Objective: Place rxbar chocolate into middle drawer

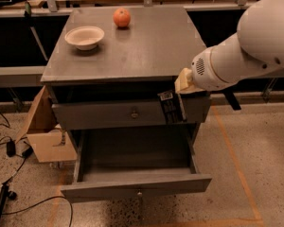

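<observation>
The rxbar chocolate (173, 107), a black wrapper with pale print, hangs upright in front of the cabinet's upper drawer front, at its right end. My gripper (181, 88) is shut on the bar's top end, just off the front right edge of the cabinet top; the white arm reaches in from the right. The middle drawer (137, 187) is pulled open below, and its grey inside is bare. The bar hangs above the drawer's right rear part.
A white bowl (85, 36) and an orange round fruit (122, 18) sit at the back of the cabinet top (146, 51). The upper knobbed front (109, 113) is closed. A cardboard box (42, 134) and cables (9, 148) lie on the floor at left.
</observation>
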Action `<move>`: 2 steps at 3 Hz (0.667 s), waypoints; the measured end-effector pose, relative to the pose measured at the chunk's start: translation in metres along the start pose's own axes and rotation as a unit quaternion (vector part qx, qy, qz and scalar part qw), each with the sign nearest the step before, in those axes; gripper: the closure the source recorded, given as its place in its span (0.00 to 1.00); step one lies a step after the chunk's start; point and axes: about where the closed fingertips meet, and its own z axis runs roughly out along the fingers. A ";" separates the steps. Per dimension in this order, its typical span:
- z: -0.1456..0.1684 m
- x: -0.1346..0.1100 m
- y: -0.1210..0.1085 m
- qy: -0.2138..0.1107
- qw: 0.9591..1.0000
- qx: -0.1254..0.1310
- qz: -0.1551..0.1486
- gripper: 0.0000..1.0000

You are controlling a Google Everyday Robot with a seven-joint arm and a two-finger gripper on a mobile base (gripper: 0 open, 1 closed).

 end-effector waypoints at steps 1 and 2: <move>0.008 0.043 0.023 0.034 0.997 -0.021 0.071 1.00; 0.034 0.067 0.030 0.051 0.992 -0.042 0.105 1.00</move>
